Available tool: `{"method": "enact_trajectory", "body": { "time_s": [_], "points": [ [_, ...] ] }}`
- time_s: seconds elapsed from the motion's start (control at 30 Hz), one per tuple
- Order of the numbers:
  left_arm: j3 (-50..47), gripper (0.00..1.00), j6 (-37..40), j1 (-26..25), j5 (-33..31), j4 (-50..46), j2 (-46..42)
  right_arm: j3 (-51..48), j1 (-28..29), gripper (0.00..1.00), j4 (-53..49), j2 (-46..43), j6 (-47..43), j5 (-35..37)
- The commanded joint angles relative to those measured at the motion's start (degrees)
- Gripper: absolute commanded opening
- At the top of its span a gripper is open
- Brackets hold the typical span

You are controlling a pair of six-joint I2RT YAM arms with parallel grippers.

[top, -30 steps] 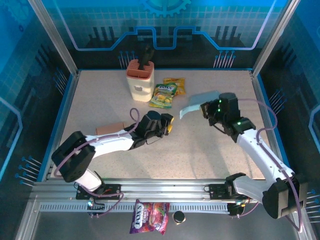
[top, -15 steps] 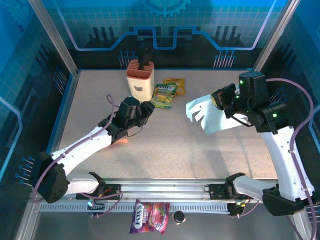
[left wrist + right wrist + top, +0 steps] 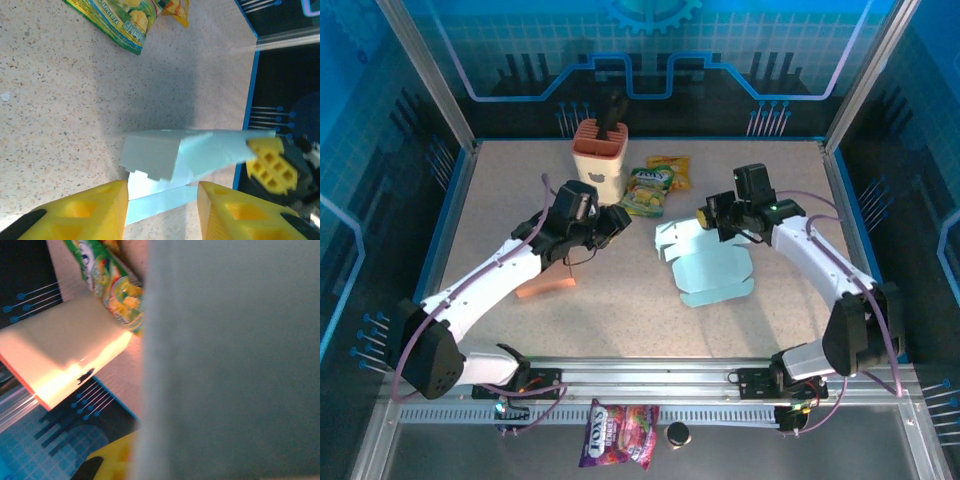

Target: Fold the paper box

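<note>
Speckled tabletop (image 3: 620, 325), five items
Cream holder (image 3: 599, 165) at back, two candy bags (image 3: 650, 190) beside it, pale blue paper box (image 3: 715, 272) right of centre, orange card (image 3: 545, 288) left

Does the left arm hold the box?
No: from above, the left arm's jaws stand apart from the box, with bare table between them.

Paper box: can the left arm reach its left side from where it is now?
Probably yes. The left fingers hang open facing the paper box, with bare table between them; the candy bags lie farther back. The right fingers pinch the box's far edge.
</note>
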Motion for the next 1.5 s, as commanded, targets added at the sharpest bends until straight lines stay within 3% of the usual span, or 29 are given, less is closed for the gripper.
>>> {"method": "enact_trajectory", "body": {
  "time_s": [0.0,0.27,0.5,0.83,1.0,1.23,1.47],
  "points": [
    [1.0,0.4,5.6,0.1,2.1,-4.3,0.4,-2.8,-0.7,0.0,15.9,3.3,-0.6,-6.6],
    [-3.4,0.36,9.8,0.1,1.9,-4.2,-1.5,-10.5,-1.1,0.0,27.2,4.0,-6.7,-9.0],
    [-9.2,0.35,13.2,0.5,2.1,-1.0,-2.4,-14.8,-1.9,0.0,31.2,6.2,-14.3,-13.1],
    [-14.1,0.33,25.2,0.9,6.0,8.2,1.1,-16.9,-2.4,0.0,37.4,9.8,-18.7,-16.2],
    [-11.6,0.34,29.3,1.1,6.1,8.8,6.1,-16.8,-2.4,0.0,37.2,10.2,-19.3,-16.4],
    [-4.2,0.41,29.1,1.6,7.4,9.9,11.8,-17.4,-2.2,0.0,37.5,10.4,-18.4,-16.1],
    [2.9,0.53,32.9,0.6,6.9,2.0,15.7,-17.4,-2.1,0.0,39.8,10.9,-16.8,-15.9]
  ]
}}
